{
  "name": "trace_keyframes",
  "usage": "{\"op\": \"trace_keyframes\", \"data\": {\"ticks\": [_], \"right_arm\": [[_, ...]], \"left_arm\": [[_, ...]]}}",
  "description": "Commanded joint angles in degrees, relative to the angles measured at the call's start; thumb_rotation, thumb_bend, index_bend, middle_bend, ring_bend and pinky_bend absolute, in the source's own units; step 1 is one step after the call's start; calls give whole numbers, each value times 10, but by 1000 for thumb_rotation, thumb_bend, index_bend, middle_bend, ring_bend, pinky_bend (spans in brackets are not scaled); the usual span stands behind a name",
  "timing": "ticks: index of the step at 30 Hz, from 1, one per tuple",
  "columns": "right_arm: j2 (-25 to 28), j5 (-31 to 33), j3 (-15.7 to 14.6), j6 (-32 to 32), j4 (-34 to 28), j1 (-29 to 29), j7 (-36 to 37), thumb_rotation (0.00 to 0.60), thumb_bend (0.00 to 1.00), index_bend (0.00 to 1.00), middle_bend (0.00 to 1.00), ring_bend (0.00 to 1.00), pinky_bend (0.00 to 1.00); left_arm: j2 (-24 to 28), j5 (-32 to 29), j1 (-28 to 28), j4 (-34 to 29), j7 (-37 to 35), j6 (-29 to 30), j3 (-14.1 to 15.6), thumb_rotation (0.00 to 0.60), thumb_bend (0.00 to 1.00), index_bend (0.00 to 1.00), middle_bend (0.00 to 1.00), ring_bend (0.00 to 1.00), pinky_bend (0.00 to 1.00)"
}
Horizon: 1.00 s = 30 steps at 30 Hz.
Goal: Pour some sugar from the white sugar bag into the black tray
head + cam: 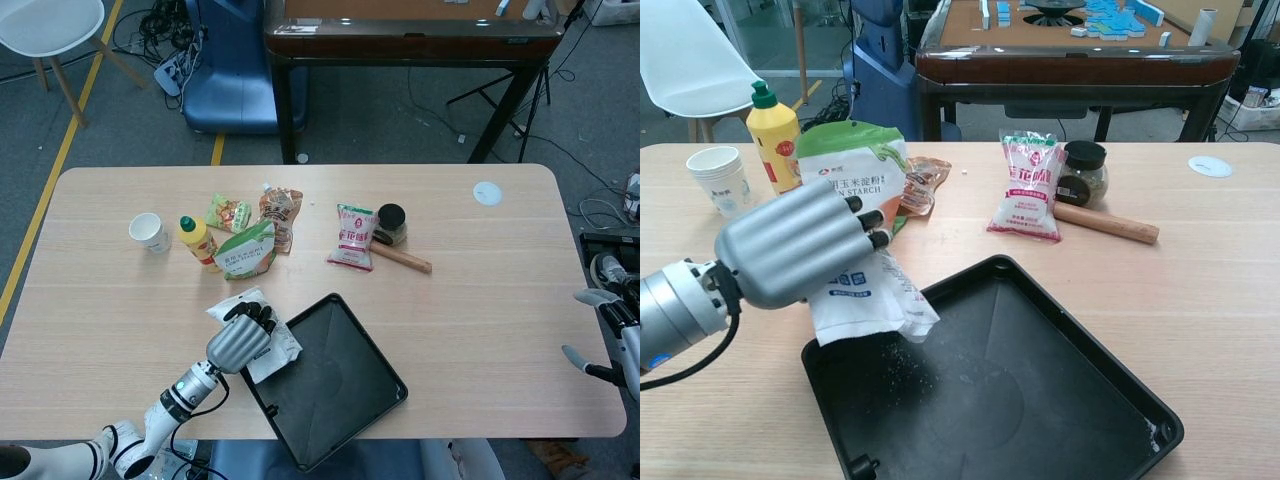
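My left hand (800,245) (240,340) grips the white sugar bag (872,296) (270,338) and holds it tilted over the near left corner of the black tray (1040,400) (335,385). The bag's lower end hangs over the tray's rim, and white grains lie scattered on the tray floor below it. My right hand (605,335) hovers off the table's right edge in the head view, fingers apart and holding nothing.
Behind the bag stand a corn starch pouch (852,180), a yellow bottle (773,125) and a paper cup (722,180). A pink-and-white packet (1030,187), a dark jar (1082,172) and a wooden rolling pin (1107,223) lie at the back centre. A white lid (1210,166) sits far right.
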Motion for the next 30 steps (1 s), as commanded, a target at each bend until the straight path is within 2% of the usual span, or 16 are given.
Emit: {"op": "trace_keyframes", "data": {"ticks": [1,8,15,21,25,30], "right_arm": [[0,1,0,-1,-1,0,-1,600,164,290,286,151,117],[-1,3,1,-2,0,0,-1,600,164,290,286,151,118],[-3,5,2,-6,3,2,2,600,163,290,287,151,117],[-4,5,2,-10,4,5,1,600,164,290,286,151,118],[-4,6,2,-13,3,6,0,600,164,290,286,151,117],[-3,6,2,-12,0,5,-3,600,164,290,286,151,117]], "left_arm": [[-6,-33,-6,1,-67,-5,-22,600,152,513,717,620,730],[21,-128,-7,-62,-171,-54,-65,600,152,512,717,618,728],[40,-184,-9,-73,-288,-72,-98,600,152,512,717,618,728],[57,-228,-8,-81,-380,-108,-108,600,152,513,716,616,728],[77,-269,-12,-86,-504,-175,-115,600,152,512,708,610,727],[89,-262,-19,-73,-613,-207,-115,600,152,505,708,610,727]]}}
